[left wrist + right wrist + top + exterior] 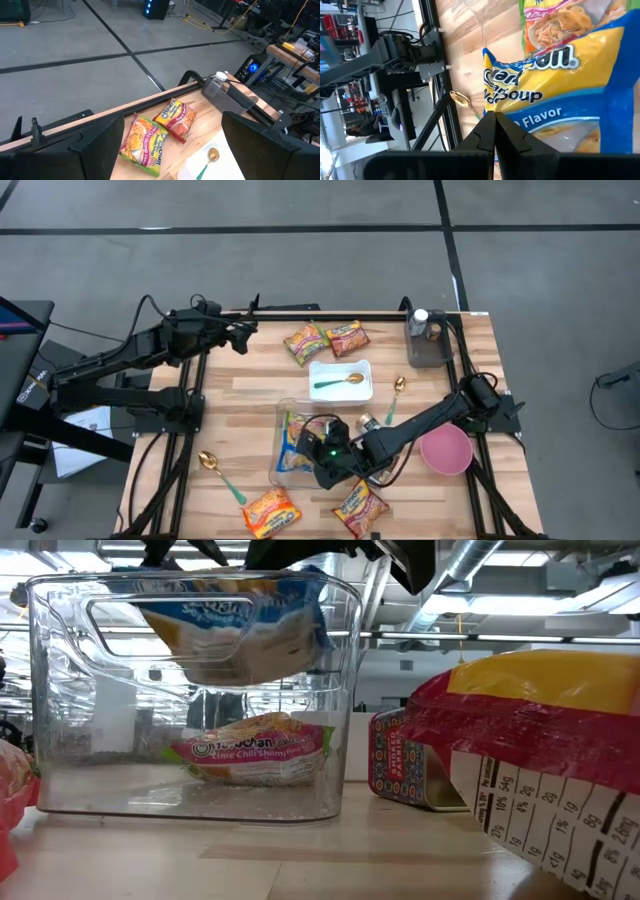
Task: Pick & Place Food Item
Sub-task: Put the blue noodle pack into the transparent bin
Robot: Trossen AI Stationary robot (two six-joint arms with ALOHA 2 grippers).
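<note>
Right gripper (495, 122), lower centre of high view: fingers clamped on blue-and-yellow soup packet (235, 625), hanging inside clear plastic bin (340, 690). Packet looks light, crinkly, slippery; edge pinch suits. Left gripper (243, 336), upper left, fingers apart, idle.

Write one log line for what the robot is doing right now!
right gripper: shut on blue-and-yellow soup packet, held over clear bin | in bin: lime chili shrimp noodle packet | left gripper: open, waiting at far edge
</note>
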